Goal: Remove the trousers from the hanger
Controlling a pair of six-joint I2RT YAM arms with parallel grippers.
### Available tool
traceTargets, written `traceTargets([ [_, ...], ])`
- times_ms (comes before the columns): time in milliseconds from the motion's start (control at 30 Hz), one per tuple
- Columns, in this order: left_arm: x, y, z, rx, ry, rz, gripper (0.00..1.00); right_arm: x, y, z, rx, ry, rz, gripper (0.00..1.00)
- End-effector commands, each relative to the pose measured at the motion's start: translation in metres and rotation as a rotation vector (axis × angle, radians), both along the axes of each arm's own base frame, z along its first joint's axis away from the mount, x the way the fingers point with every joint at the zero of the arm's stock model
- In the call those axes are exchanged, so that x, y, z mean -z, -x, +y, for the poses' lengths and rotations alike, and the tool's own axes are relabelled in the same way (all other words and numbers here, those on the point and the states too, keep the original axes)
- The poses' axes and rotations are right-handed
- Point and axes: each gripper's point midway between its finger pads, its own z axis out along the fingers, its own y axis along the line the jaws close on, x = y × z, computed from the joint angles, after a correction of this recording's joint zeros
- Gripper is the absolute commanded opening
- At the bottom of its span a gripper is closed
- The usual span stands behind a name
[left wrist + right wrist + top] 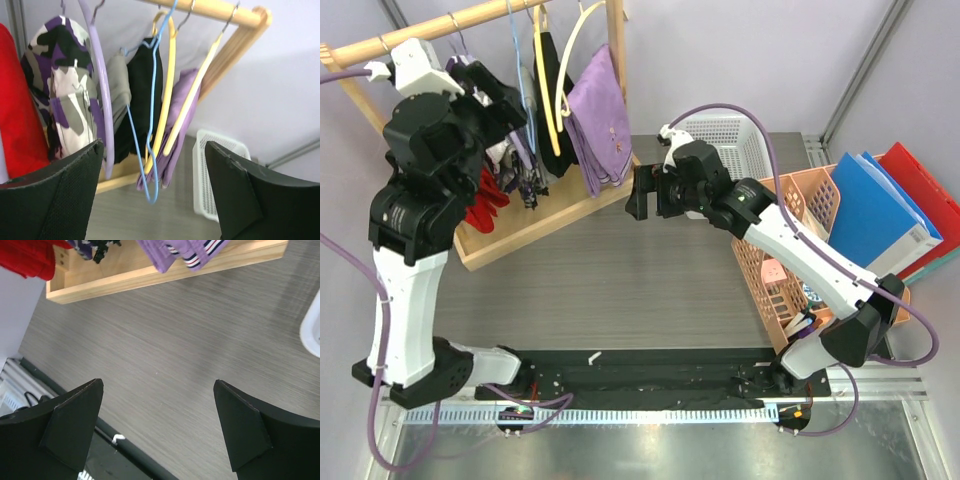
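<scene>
Grey wood-grain table (620, 270) carries a wooden clothes rack (430, 30) at its far left.

Obscured: in the top view the left arm covers most of the purple, white and black camouflage trousers (65, 100) and the left pincer (153, 145) itself. In the right wrist view only the hem of the plain lilac trousers (175, 252) shows, cut off by the frame edge. A red garment (17, 115) is cropped likewise.

Left pincer: fingers spread wide, holding nothing. The camouflage trousers hang ahead of it, above its left finger, beside a lilac plastic hanger (102, 100); contact with the finger cannot be determined. The lilac trousers hang further ahead on a yellow hanger (167, 100).

Right pincer (157, 382): spread wide, empty, above bare table, with the lilac hem ahead and well apart.
</scene>
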Motion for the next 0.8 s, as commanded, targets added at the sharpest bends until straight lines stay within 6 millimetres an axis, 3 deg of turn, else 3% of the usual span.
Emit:
traceTargets([
  [0, -0.019, -0.029, 0.011, -0.063, 0.101, -0.055, 0.79, -0.034, 0.021, 0.002, -0.079, -0.075, -0.016, 0.97],
  [67, -0.019, -0.040, 0.025, -0.091, 0.149, -0.055, 0.76, -0.035, 0.032, -0.001, -0.102, -0.074, 0.014, 0.95],
  [133, -0.017, -0.052, 0.027, -0.083, 0.219, -0.056, 0.70, -0.035, 0.040, -0.003, -0.128, -0.065, 0.028, 0.94],
  [167, -0.017, -0.056, 0.039, -0.107, 0.244, -0.062, 0.69, -0.034, 0.045, -0.009, -0.129, -0.044, 0.041, 0.94],
  [267, -0.015, -0.076, 0.045, -0.076, 0.334, -0.070, 0.65, -0.030, 0.054, -0.027, -0.119, 0.021, 0.053, 0.94],
  [467, 0.015, -0.114, 0.049, -0.041, 0.398, -0.022, 0.65, -0.026, 0.063, -0.053, -0.067, 0.078, 0.034, 0.94],
  [767, 0.033, -0.150, 0.062, -0.030, 0.460, -0.016, 0.60, -0.049, 0.067, -0.058, -0.048, 0.028, -0.003, 0.95],
])
